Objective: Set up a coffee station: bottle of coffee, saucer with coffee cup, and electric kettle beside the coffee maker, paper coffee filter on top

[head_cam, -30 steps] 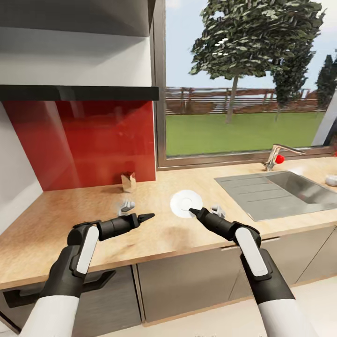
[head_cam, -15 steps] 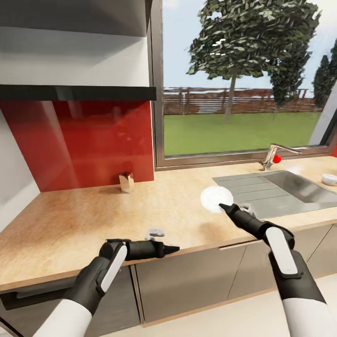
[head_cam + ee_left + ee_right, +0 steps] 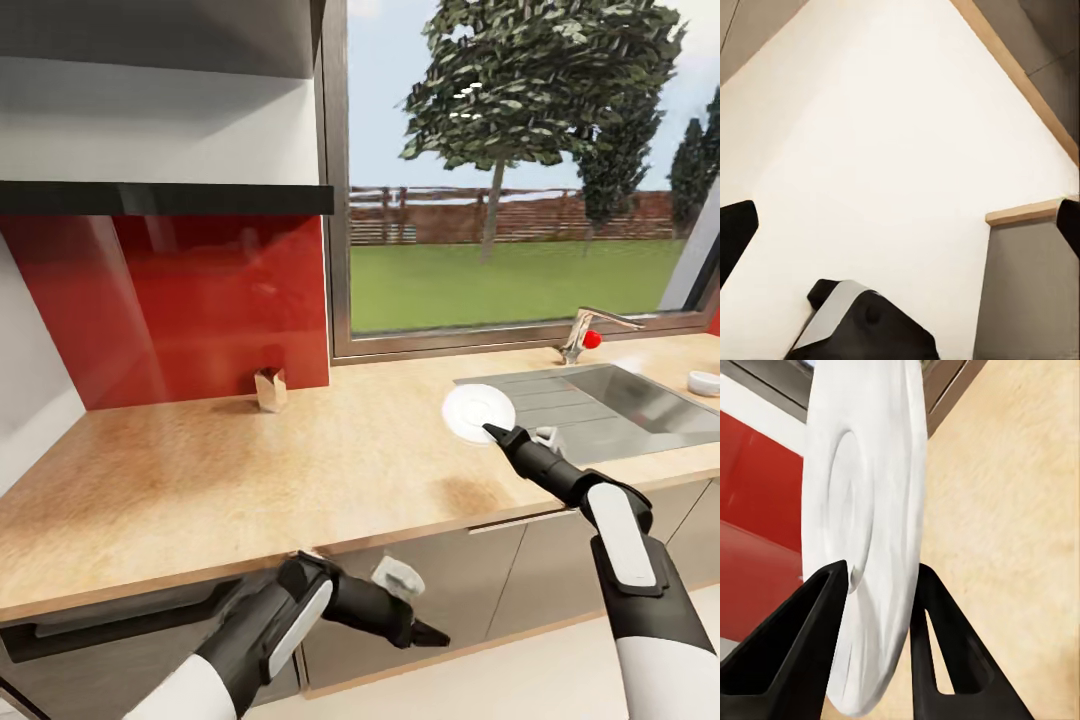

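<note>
Saucer (image 3: pixel 479 411), a flat round white plate with a shallow centre well, held on edge in the right claw (image 3: pixel 493 432) above the counter (image 3: pixel 250 470).

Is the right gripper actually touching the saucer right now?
Touching. In the right wrist view both fingers press against opposite faces of the saucer, clamping its rim, with no gap.

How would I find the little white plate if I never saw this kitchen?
Look along the long wooden countertop toward the steel sink under the window. Beside the sink, the right claw pinches a round white saucer, the only flat white disc there.
</note>
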